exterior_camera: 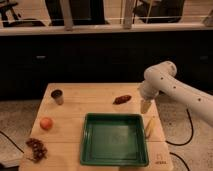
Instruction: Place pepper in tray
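Pepper (122, 99) seen lying on counter (85, 102) just beyond tray (113, 117). Claw (145, 106) held near tray's far right corner; it was empty, but whether open or closed could not be told.

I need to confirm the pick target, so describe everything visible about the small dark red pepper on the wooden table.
The small dark red pepper is an elongated, slightly lumpy pod lying flat on the pale wooden table, its length running roughly left to right in the picture. It sits beyond the far rim of the green rectangular tray, outside it and not touching it. Only the tabletop touches it. The robot's gripper hangs to its right, near but clear of it.
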`<action>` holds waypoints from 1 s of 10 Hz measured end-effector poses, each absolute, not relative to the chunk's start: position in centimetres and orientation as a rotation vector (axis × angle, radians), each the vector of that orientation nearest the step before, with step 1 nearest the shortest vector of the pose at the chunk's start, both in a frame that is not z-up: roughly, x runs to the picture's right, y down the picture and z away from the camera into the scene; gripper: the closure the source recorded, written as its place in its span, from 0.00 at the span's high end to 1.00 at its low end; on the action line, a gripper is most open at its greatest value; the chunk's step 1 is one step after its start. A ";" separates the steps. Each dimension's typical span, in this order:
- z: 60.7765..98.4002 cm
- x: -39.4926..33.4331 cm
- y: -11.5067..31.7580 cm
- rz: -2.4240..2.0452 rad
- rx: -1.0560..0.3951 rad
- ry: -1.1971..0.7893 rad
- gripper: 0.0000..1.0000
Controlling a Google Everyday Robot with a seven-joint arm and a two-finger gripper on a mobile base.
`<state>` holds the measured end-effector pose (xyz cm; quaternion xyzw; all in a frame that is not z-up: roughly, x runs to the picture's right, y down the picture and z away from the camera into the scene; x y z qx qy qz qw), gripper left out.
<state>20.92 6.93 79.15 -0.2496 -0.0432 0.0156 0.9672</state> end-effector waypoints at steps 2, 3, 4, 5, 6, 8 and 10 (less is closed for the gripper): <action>79.7 20.7 6.8 0.032 -0.503 -0.093 0.80; 80.0 20.5 6.8 0.032 -0.504 -0.096 0.80; 80.3 20.3 6.7 0.032 -0.503 -0.101 0.80; 80.6 20.2 6.6 0.031 -0.502 -0.102 0.80; 81.1 20.0 6.5 0.028 -0.501 -0.106 0.80; 81.5 19.8 6.4 0.029 -0.501 -0.112 0.80; 82.1 19.6 6.3 0.033 -0.500 -0.118 0.80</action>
